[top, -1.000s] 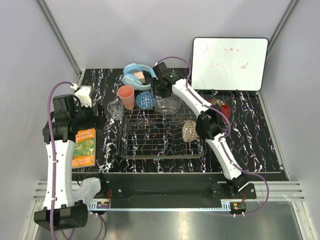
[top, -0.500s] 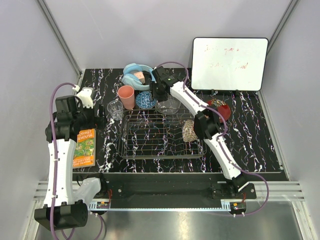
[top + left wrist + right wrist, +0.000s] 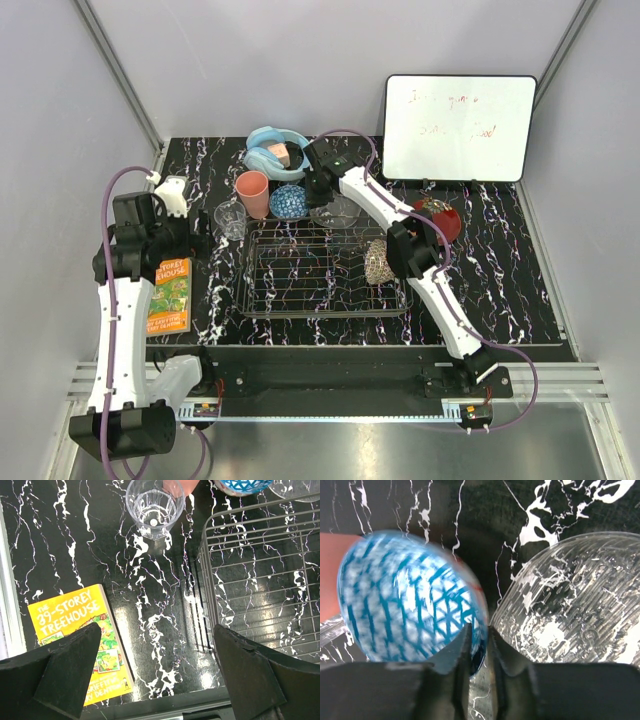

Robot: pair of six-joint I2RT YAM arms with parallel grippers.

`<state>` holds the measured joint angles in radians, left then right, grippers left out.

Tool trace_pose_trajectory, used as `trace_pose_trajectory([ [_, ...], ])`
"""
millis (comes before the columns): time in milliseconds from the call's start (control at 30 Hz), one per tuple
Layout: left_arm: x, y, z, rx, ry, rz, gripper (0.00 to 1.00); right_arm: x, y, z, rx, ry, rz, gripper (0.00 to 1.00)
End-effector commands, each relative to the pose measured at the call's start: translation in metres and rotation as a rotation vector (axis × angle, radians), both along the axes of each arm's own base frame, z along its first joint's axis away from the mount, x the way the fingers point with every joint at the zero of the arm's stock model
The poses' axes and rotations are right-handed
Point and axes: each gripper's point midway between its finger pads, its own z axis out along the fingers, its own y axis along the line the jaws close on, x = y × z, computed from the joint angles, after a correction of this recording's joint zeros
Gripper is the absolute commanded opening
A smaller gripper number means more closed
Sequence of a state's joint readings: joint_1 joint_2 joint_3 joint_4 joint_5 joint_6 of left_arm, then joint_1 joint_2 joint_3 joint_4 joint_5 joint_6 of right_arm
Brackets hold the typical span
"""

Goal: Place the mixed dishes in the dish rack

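My right gripper (image 3: 309, 192) (image 3: 479, 645) is shut on the right rim of the blue patterned bowl (image 3: 288, 202) (image 3: 405, 600), which looks blurred. The clear glass bowl (image 3: 340, 211) (image 3: 575, 610) sits just right of it. The salmon-pink cup (image 3: 252, 192) and the small glass tumbler (image 3: 230, 218) (image 3: 152, 507) stand to the left. The chrome dish rack (image 3: 320, 270) (image 3: 265, 580) holds the beige patterned bowl (image 3: 378, 262) at its right end. The red lacquer dish (image 3: 445, 220) lies right of the rack. My left gripper (image 3: 196, 241) (image 3: 160, 680) is open and empty above the table, left of the rack.
Light blue headphones (image 3: 272, 150) lie behind the dishes. An orange book (image 3: 168, 295) (image 3: 75, 630) lies left of the rack, partly under my left gripper. A whiteboard (image 3: 458, 128) stands at the back right. The right arm reaches over the rack's right side.
My right gripper has moved from beside the headphones down and left to the blue bowl and now grips its rim. The left arm has shifted only slightly.
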<state>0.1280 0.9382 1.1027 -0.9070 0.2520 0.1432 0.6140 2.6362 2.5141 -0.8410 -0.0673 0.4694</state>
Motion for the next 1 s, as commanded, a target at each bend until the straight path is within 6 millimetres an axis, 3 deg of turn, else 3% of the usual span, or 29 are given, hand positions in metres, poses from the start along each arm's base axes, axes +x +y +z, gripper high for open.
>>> trace_pose_trajectory([
  [0,0.008,0.004,0.010,0.022,-0.063,0.003,0.99,0.005,0.006,0.002,0.024,-0.023,-0.002,0.15],
  [133,0.007,0.007,0.013,0.042,-0.077,0.010,0.99,0.007,0.001,0.011,0.006,-0.048,-0.008,0.00],
  [267,0.005,0.007,0.013,0.043,-0.080,0.008,0.99,0.012,-0.016,0.037,-0.054,-0.127,-0.020,0.00],
  [367,0.004,0.006,0.010,0.036,-0.073,0.008,0.99,0.018,-0.035,0.089,-0.097,-0.245,-0.057,0.00],
  [433,0.004,0.005,0.010,0.035,-0.074,0.005,0.99,0.024,-0.051,0.112,-0.146,-0.311,-0.101,0.00],
  [467,0.004,0.005,0.010,0.036,-0.073,0.004,0.99,0.022,-0.059,0.134,-0.156,-0.354,-0.106,0.00],
  [533,0.003,0.007,0.011,0.046,-0.079,0.007,0.99,0.022,-0.073,0.156,-0.193,-0.406,-0.140,0.00],
  [567,0.003,0.008,0.013,0.050,-0.084,0.008,0.99,0.019,-0.081,0.177,-0.202,-0.442,-0.142,0.00],
  [633,0.002,0.008,0.014,0.054,-0.089,0.007,0.99,0.016,-0.094,0.194,-0.235,-0.480,-0.165,0.00],
  [667,0.002,0.009,0.015,0.058,-0.090,0.010,0.99,0.010,-0.103,0.213,-0.242,-0.513,-0.175,0.00],
  [800,0.000,0.009,0.015,0.065,-0.092,0.007,0.99,-0.014,-0.130,0.245,-0.275,-0.553,-0.191,0.00],
  [833,0.000,0.010,0.015,0.068,-0.094,0.008,0.99,-0.023,-0.137,0.234,-0.301,-0.528,-0.182,0.00],
  [867,0.000,0.009,0.015,0.070,-0.093,0.004,0.99,-0.036,-0.150,0.255,-0.300,-0.561,-0.198,0.00],
  [900,-0.001,0.009,0.015,0.072,-0.095,0.001,0.99,-0.044,-0.158,0.259,-0.317,-0.570,-0.202,0.00],
  [933,-0.001,0.009,0.014,0.074,-0.094,-0.001,0.99,-0.054,-0.166,0.245,-0.363,-0.561,-0.203,0.00],
  [967,-0.001,0.009,0.012,0.071,-0.087,-0.003,0.99,-0.070,-0.183,0.274,-0.388,-0.631,-0.260,0.00],
])
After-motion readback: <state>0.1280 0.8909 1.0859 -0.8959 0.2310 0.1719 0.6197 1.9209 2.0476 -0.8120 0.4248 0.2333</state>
